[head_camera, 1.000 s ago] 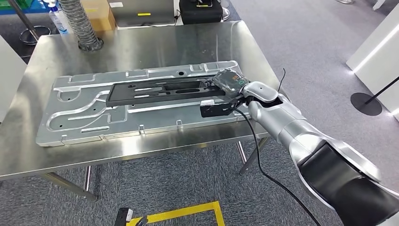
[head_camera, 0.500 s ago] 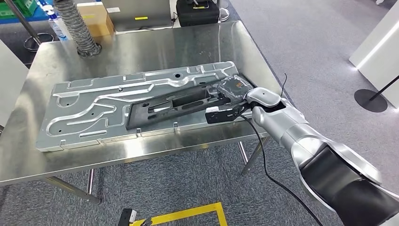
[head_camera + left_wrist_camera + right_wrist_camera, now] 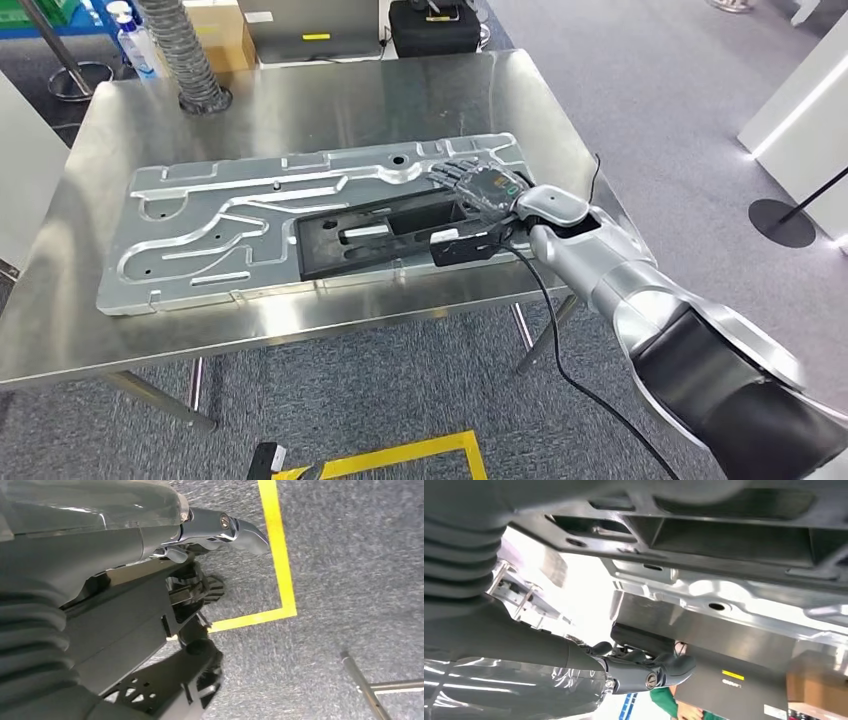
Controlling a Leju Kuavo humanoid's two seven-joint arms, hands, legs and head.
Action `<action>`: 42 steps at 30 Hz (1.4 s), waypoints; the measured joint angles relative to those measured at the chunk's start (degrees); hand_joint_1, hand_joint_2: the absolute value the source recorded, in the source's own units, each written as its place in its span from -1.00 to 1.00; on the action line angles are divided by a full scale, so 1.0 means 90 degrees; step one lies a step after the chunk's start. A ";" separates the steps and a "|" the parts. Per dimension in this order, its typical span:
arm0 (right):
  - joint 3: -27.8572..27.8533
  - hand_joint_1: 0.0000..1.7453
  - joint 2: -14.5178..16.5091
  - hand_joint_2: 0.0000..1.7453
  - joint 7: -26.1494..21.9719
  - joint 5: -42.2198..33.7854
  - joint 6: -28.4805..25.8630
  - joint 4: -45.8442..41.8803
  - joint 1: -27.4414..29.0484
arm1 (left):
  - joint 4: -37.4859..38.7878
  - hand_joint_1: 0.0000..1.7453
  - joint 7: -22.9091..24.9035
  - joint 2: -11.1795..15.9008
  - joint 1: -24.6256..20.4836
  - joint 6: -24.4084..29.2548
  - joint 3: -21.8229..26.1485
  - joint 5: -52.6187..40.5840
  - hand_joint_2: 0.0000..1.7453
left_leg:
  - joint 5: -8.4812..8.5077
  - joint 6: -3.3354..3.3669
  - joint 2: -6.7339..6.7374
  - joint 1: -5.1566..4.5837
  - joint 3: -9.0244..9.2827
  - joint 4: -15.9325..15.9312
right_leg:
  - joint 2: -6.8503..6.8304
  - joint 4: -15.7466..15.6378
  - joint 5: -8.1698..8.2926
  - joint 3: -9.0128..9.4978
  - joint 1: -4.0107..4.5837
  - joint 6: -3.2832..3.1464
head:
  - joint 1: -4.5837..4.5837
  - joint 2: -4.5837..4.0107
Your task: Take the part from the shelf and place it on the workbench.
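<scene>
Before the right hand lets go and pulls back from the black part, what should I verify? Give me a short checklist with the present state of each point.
1. The black part lies on the silver plate, not hanging past the workbench edge: ok.
2. The black part lies flat: cannot tell; its near-right end is at the right hand.
3. The right hand has let go: cannot tell; its fingers are spread over the part's end, and the contact is hidden.
4. The black cable hangs free of the part: ok.
5. The left hand is away from the workbench: ok; it hangs over the floor.
</scene>
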 joint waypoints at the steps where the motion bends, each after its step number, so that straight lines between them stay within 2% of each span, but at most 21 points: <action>1: -0.0010 -1.00 -0.0001 -1.00 0.0005 0.0012 0.0005 0.0011 0.0011 | 0.0000 -1.00 0.0049 0.0001 0.0000 0.0003 0.0001 0.0000 -1.00 | 0.0012 0.0020 0.0000 -0.0011 -0.0013 0.0001 | 0.0000 0.0449 -0.0226 -0.0190 0.0002 0.0008 | 0.0000 0.0000; 3: -0.0026 -1.00 -0.0001 -1.00 0.0015 0.0028 0.0012 0.0036 0.0049 | 0.0000 -1.00 0.0110 0.0001 0.0002 0.0001 0.0002 0.0001 -1.00 | 0.0037 0.0050 -0.0001 -0.0042 -0.0045 0.0003 | 0.0000 0.1011 -0.0423 -0.0428 0.0004 -0.0002 | 0.0000 0.0000; 4: -0.0034 -1.00 -0.0001 -1.00 0.0016 0.0032 0.0012 0.0046 0.0063 | 0.0000 -1.00 0.0125 0.0001 0.0003 0.0000 0.0004 0.0004 -1.00 | 0.0051 0.0059 -0.0002 -0.0061 -0.0060 0.0003 | 0.0000 0.0951 -0.0345 -0.0382 0.0013 -0.0027 | 0.0000 0.0000; 8: -0.0084 -1.00 0.0004 -1.00 0.0027 0.0040 0.0014 0.0055 0.0015 | 0.0001 -1.00 0.0143 -0.0009 -0.0002 -0.0009 0.0007 0.0021 -1.00 | 0.0110 0.0029 -0.0005 -0.0131 -0.0104 0.0006 | -0.0013 -0.0572 0.0303 0.0444 0.0114 -0.0223 | 0.0000 0.0000; 12: -0.0111 -1.00 0.0027 -1.00 0.0067 0.0101 0.0059 0.0053 -0.0032 | 0.0002 -1.00 0.0140 -0.0018 -0.0004 -0.0021 0.0010 0.0024 -1.00 | 0.0174 -0.0110 0.0005 -0.0114 -0.0157 -0.0015 | -0.0036 -0.0844 0.0471 0.0490 0.0144 -0.0290 | 0.0000 0.0000; 14: -0.0126 -1.00 0.0053 -1.00 0.0100 0.0132 0.0096 0.0052 -0.0067 | 0.0002 -1.00 0.0132 -0.0015 -0.0001 -0.0021 0.0016 0.0026 -1.00 | -0.0115 -0.0185 0.0004 -0.0109 -0.0269 0.0247 | -0.0059 -0.0931 0.0598 0.0441 0.0102 -0.0336 | -0.0001 0.0000; 17: -0.0159 -1.00 0.0087 -1.00 0.0126 0.0147 0.0107 0.0050 -0.0109 | 0.0002 -1.00 0.0124 -0.0012 -0.0003 -0.0021 0.0033 0.0034 -1.00 | -0.0909 -0.0278 0.0007 -0.0064 -0.0619 0.1403 | -0.0069 -0.0947 0.0755 0.0257 0.0090 -0.0365 | -0.0002 0.0000; 19: -0.0188 -1.00 0.0104 -1.00 0.0131 0.0153 0.0103 0.0050 -0.0110 | 0.0002 -1.00 0.0123 -0.0010 -0.0005 -0.0022 0.0039 0.0038 -1.00 | -0.1046 -0.0318 0.0008 -0.0038 -0.0560 0.1680 | -0.0068 -0.0930 0.0860 0.0111 0.0084 -0.0344 | -0.0002 0.0000; 21: -0.0228 -1.00 0.0112 -1.00 0.0141 0.0162 0.0099 0.0049 -0.0122 | 0.0002 -1.00 0.0120 -0.0008 -0.0013 -0.0024 0.0043 0.0039 -1.00 | -0.0810 -0.0335 0.0010 -0.0016 -0.0010 0.0983 | -0.0068 -0.0895 0.0954 -0.0021 0.0069 -0.0298 | -0.0002 0.0000; 23: -0.0274 -1.00 0.0123 -1.00 0.0160 0.0182 0.0096 0.0044 -0.0156 | 0.0002 -1.00 0.0112 -0.0009 -0.0030 -0.0030 0.0043 0.0040 -1.00 | -0.0618 -0.0285 -0.0001 -0.0027 0.0480 0.0191 | -0.0067 -0.0850 0.1035 -0.0117 0.0069 -0.0227 | -0.0002 0.0000; 24: -0.0293 -1.00 0.0137 -1.00 0.0169 0.0196 0.0096 0.0041 -0.0178 | 0.0002 -1.00 0.0107 -0.0010 -0.0034 -0.0035 0.0043 0.0040 -1.00 | -0.0570 -0.0240 -0.0008 -0.0041 0.0565 0.0010 | -0.0067 -0.0839 0.1081 -0.0147 0.0073 -0.0190 | -0.0001 0.0000; 27: -0.0333 -1.00 0.0170 -1.00 0.0182 0.0235 0.0099 0.0039 -0.0216 | 0.0003 -1.00 0.0100 -0.0015 -0.0038 -0.0040 0.0044 0.0039 -1.00 | -0.0410 -0.0079 -0.0006 -0.0076 0.0477 -0.0028 | -0.0058 -0.0892 0.1234 -0.0191 0.0057 -0.0078 | -0.0001 0.0000; 29: -0.0359 -1.00 0.0169 -1.00 0.0185 0.0259 0.0102 0.0047 -0.0226 | 0.0004 -1.00 0.0087 -0.0021 -0.0054 -0.0040 0.0045 0.0036 -1.00 | -0.0243 0.0015 0.0017 -0.0058 0.0369 -0.0071 | -0.0037 -0.0699 0.0971 -0.0298 0.0041 -0.0012 | -0.0001 0.0000; 32: -0.0417 -1.00 0.0169 -1.00 0.0188 0.0280 0.0098 0.0059 -0.0249 | 0.0005 -1.00 0.0017 -0.0030 -0.0062 -0.0034 0.0046 0.0030 -1.00 | -0.0038 0.0084 0.0024 -0.0054 0.0112 -0.0096 | -0.0020 0.0490 0.0072 -0.0638 0.0037 0.0055 | 0.0000 0.0000; 33: -0.0429 -1.00 0.0169 -1.00 0.0188 0.0291 0.0097 0.0064 -0.0249 | 0.0005 -1.00 -0.0009 -0.0032 -0.0061 -0.0028 0.0046 0.0029 -1.00 | 0.0017 0.0086 0.0023 -0.0058 0.0028 -0.0095 | -0.0019 0.0875 -0.0054 -0.0705 0.0037 0.0063 | 0.0000 0.0000; 34: -0.0438 -1.00 0.0169 -1.00 0.0188 0.0307 0.0096 0.0070 -0.0246 | 0.0005 -1.00 -0.0029 -0.0032 -0.0060 -0.0023 0.0046 0.0028 -1.00 | 0.0079 0.0083 0.0024 -0.0065 -0.0051 -0.0094 | -0.0019 0.1078 -0.0054 -0.0682 0.0039 0.0060 | 0.0000 0.0000; 35: -0.0447 -1.00 0.0169 -1.00 0.0188 0.0325 0.0091 0.0076 -0.0243 | 0.0005 -1.00 -0.0040 -0.0032 -0.0061 -0.0018 0.0045 0.0027 -1.00 | 0.0135 0.0076 0.0025 -0.0072 -0.0120 -0.0093 | -0.0019 0.1032 0.0047 -0.0542 0.0042 0.0041 | 0.0000 0.0000; 36: -0.0460 -1.00 0.0169 -1.00 0.0188 0.0345 0.0083 0.0080 -0.0245 | 0.0005 -1.00 -0.0046 -0.0033 -0.0062 -0.0017 0.0045 0.0024 -1.00 | 0.0188 0.0067 0.0025 -0.0083 -0.0178 -0.0092 | -0.0018 0.0749 0.0175 -0.0282 0.0053 0.0004 | 0.0000 0.0000; 39: -0.0527 -1.00 0.0175 -1.00 0.0192 0.0393 0.0049 0.0075 -0.0280 | 0.0005 -1.00 -0.0064 -0.0045 -0.0074 -0.0013 0.0045 0.0020 -1.00 | 0.0323 0.0017 0.0028 -0.0116 -0.0283 -0.0091 | -0.0042 -0.0583 0.0193 0.0682 0.0121 -0.0156 | -0.0001 0.0000; 40: -0.0547 -1.00 0.0179 -1.00 0.0196 0.0407 0.0039 0.0073 -0.0295 | 0.0005 -1.00 -0.0067 -0.0049 -0.0080 -0.0012 0.0044 0.0019 -1.00 | 0.0364 -0.0015 0.0031 -0.0115 -0.0296 -0.0095 | -0.0056 -0.0825 0.0138 0.0831 0.0142 -0.0190 | -0.0002 0.0000; 42: -0.0577 -1.00 0.0183 -1.00 0.0208 0.0443 0.0025 0.0073 -0.0311 | 0.0005 -1.00 -0.0064 -0.0058 -0.0088 -0.0011 0.0044 0.0017 -1.00 | 0.0442 -0.0094 0.0038 -0.0114 -0.0304 -0.0129 | -0.0071 -0.0954 0.0176 0.0857 0.0147 -0.0236 | -0.0003 0.0000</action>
